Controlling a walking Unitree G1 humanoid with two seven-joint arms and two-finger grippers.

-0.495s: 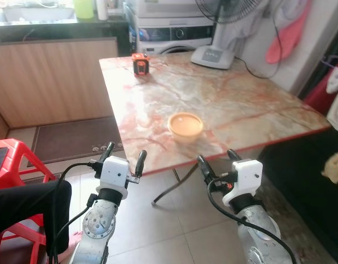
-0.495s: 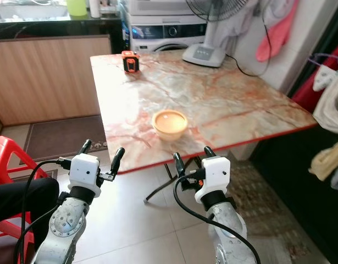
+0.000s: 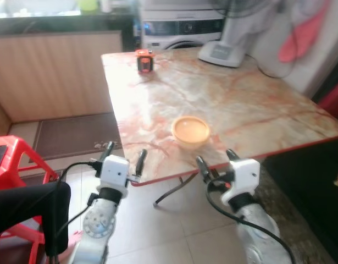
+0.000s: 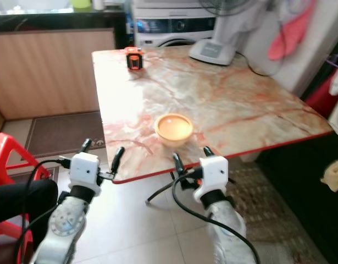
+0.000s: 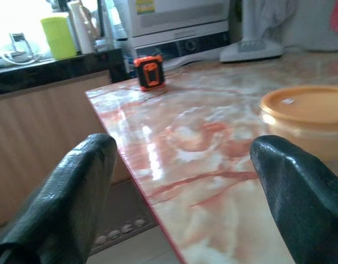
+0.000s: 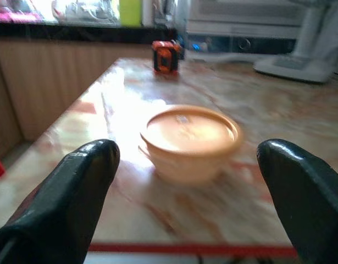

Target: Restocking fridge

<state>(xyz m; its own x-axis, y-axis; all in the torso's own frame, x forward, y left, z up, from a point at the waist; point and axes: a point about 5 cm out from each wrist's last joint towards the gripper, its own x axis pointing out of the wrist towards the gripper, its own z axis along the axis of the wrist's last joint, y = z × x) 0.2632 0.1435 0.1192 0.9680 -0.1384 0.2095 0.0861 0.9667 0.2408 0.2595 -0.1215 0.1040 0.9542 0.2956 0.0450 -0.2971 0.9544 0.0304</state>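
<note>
As both arms are raised before the marble table (image 3: 256, 104), the lidded orange bowl (image 4: 173, 128) sits near the table's front edge at about 11 o'clock from the right gripper (image 4: 191, 156), which is the nearer; the left gripper (image 4: 100, 151) has it at about 2 o'clock. Both grippers are spread wide and empty. Round, the bowl offers no long axis; its contents are hidden under the lid, and motion blur probably softens its rim.
</note>
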